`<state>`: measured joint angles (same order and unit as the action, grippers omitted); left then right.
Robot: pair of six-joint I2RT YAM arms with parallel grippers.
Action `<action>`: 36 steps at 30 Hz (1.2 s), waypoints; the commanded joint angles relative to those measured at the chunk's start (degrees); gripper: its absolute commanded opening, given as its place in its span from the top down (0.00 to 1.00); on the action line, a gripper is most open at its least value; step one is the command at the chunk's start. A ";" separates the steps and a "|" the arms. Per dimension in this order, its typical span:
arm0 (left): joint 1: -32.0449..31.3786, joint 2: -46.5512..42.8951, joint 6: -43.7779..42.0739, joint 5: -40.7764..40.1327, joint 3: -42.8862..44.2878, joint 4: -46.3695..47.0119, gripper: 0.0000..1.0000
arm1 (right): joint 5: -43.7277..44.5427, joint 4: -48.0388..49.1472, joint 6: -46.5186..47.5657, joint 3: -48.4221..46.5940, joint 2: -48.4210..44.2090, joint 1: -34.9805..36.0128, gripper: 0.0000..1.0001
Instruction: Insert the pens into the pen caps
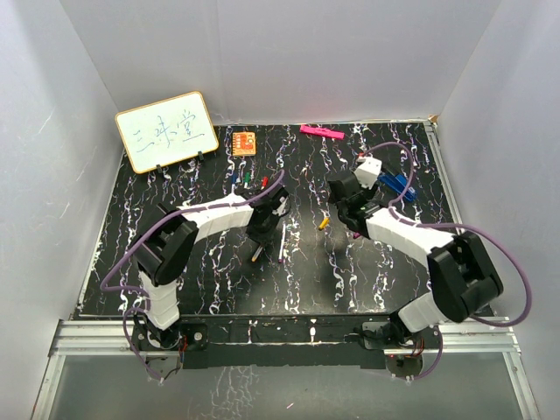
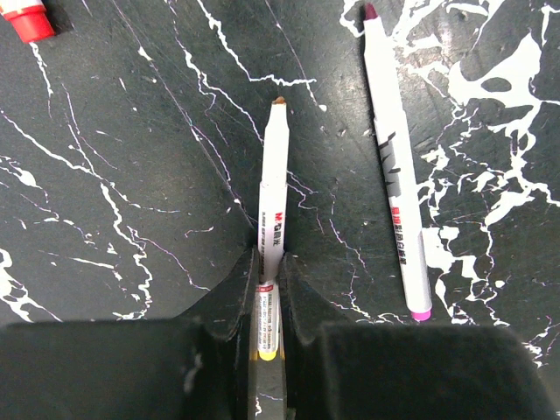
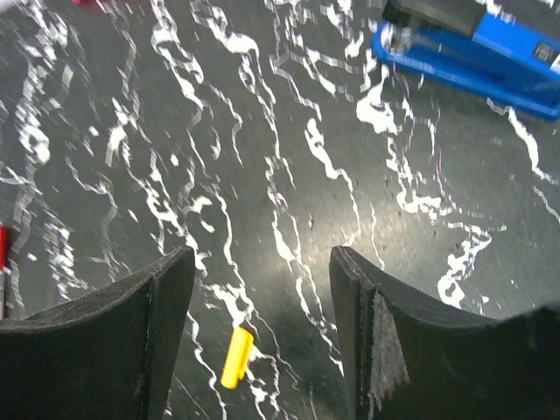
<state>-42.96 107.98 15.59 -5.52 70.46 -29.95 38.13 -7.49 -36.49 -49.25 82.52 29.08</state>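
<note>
Our left fingers (image 2: 229,302) squeeze a white pen (image 2: 273,192) that points away from us, and another pen (image 2: 394,175) lies just beside it on the desk (image 2: 131,201). Our right fingers (image 3: 131,332) stand apart near a yellow cap (image 3: 236,357), with a blue stapler (image 3: 472,52) farther off

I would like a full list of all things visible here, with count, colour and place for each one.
held pen: one, white, yellow end, in left hand
loose pen: one, white, pink end, beside it
yellow cap: one, yellow, near right hand
other caps and pens: a few, mixed colours, mid-back
blue stapler: one, right side
pink bar: one, back edge
orange block: one, back
whiteboard: one, white, back left
table: one, black marbled
left hand: black, shut on held pen
right hand: black, open
</note>
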 commanded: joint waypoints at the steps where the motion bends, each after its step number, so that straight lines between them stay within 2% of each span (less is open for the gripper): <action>1: 2.19 1.57 -2.10 0.68 -3.01 -5.99 1.00 | -5.00 -8.96 -4.45 -3.48 4.59 -0.13 0.49; 4: 3.93 -1.84 -2.85 0.82 -1.95 -7.37 1.00 | -6.87 -10.53 -5.75 -3.51 6.86 0.68 0.53; 14: 7.05 -10.80 -3.29 -0.06 0.01 -10.00 1.00 | -10.30 -10.61 -7.45 -3.48 7.92 2.59 0.53; 36: 8.95 -16.11 -1.62 -0.71 -3.57 -6.47 1.00 | -11.24 -11.12 -8.07 -8.28 14.58 4.84 0.60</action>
<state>-34.54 94.74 13.47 -5.58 67.46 -36.32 26.33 -19.25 -43.75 -54.63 96.38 33.30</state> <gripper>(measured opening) 0.053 0.409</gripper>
